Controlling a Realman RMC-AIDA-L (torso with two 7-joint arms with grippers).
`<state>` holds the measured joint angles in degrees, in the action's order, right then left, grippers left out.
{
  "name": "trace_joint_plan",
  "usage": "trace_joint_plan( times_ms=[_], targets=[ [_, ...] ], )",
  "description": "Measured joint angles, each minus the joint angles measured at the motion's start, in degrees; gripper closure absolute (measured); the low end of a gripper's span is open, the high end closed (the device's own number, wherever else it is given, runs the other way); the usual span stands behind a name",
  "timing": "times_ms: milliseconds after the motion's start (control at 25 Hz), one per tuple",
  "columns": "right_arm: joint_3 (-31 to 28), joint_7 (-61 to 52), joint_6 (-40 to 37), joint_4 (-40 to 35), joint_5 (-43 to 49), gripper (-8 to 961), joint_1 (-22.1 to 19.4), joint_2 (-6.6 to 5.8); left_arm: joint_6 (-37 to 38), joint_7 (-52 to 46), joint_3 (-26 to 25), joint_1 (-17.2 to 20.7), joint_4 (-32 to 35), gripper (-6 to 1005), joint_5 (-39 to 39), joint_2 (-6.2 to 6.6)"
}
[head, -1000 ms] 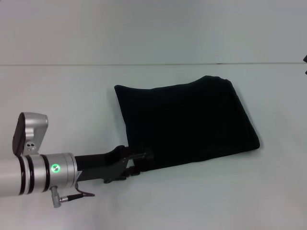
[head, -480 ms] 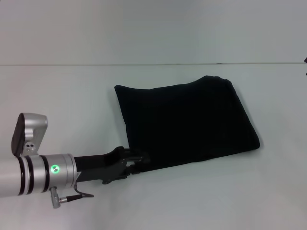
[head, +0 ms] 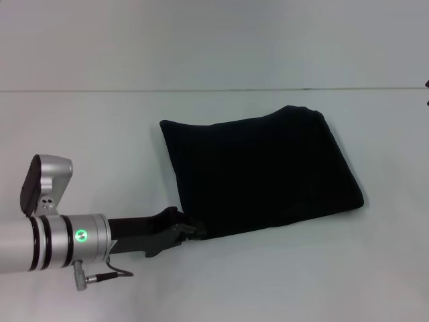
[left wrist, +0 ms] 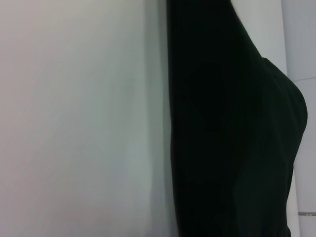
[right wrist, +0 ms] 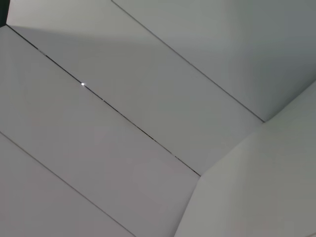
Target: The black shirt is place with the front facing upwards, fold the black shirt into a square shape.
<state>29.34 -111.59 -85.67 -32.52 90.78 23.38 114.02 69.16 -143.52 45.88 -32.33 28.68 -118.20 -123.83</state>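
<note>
fingers of the left gripper (head: 191, 231) are part open, closing on the black shirt (head: 261, 174) folded mid-frame; dragging that lower-left corner could undo the square. right gripper unseen.

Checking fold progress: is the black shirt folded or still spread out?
Folded. The black shirt lies as a compact, roughly square bundle on the table; no sleeves, collar or print show.

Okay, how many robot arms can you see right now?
1: the left arm, its end effector at the black shirt's near-left corner. The right arm is out of view.
</note>
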Motion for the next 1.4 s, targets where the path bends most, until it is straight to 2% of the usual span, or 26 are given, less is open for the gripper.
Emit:
trace_joint_plan(
  times_ms=[320, 520, 880, 1080, 1240, 1360, 1400],
  targets=[
    [-0.56, -0.1, -0.03, 0.34, 0.0, 13, 0.1, 0.06, 0.61, 0.01, -0.07, 0.41, 0.41, 874, -0.01, 0.53],
    [-0.92, -0.12, -0.04, 0.76, 0.0, 13, 0.41, 0.03, 1.47, 0.17, -0.58, 2.65, 1.53, 982, 0.67, 1.84],
    [-1.04, -0.21, 0.36, 0.83, 0.1, 12, 0.55, 0.09, 4.28, 0.4, -1.05, 7.39, 5.32, 927, 2.86, 2.24],
    [-0.46, -0.63, 0.43, 0.83, 1.83, 12, 0.95, -0.22, 7.97, 2.73, -2.14, 6.63, 3.91, 896, 2.67, 4.02],
    [-0.38, -1.72, 1.0, 0.54, 5.89, 12, 1.79, -0.89, 12.71, 7.0, -3.51, 7.71, 5.22, 871, 2.62, 5.36],
    [-0.24, -0.53, 1.09, -0.4, 7.93, 12, 1.99, -1.15, 18.96, 9.82, -9.4, 9.48, 6.88, 827, 2.69, 7.06],
    [-0.04, 0.22, 0.9, -1.02, 8.87, 12, 2.01, -1.18, 21.62, 12.41, -12.37, 10.03, 7.57, 808, 3.25, 7.14]
  ],
)
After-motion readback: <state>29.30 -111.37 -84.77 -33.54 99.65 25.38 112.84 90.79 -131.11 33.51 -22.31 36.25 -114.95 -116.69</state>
